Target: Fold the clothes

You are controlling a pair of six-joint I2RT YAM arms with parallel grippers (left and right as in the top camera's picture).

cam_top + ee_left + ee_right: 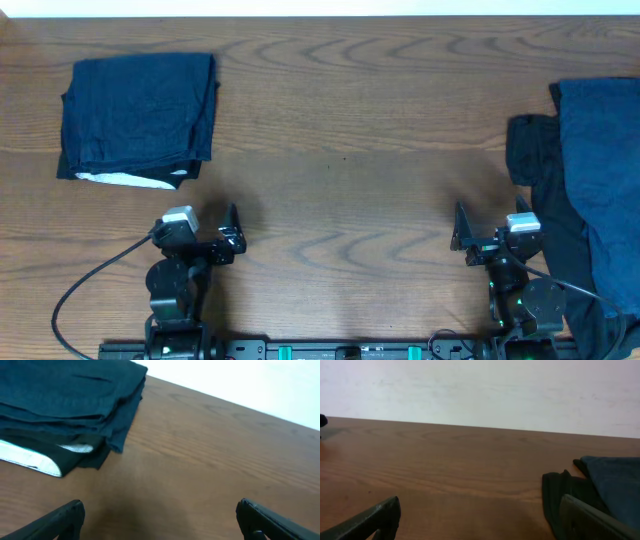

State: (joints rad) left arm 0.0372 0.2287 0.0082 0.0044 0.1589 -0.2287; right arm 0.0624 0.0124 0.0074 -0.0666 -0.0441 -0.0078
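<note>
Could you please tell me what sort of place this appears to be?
Probably a robotics lab bench: a wooden table against a white wall, left arm and right arm mounted at its near edge, a folded stack and a loose pile of clothes.

A stack of clothes (140,110) lies on the worktop (340,150), far back on the left side. Its pieces lie one on top of another. A heap of clothes (590,180) lies at the right edge and runs from the back down to the front. In that heap, one piece lies on top, and the piece under it sticks out to the left. The two lots are well apart, with bare worktop between them. The left arm (175,290) stands at the front, its jaws in front of the stack and apart from it. The right arm (515,290) stands at the front too, with the heap just beside it on its right.
</note>
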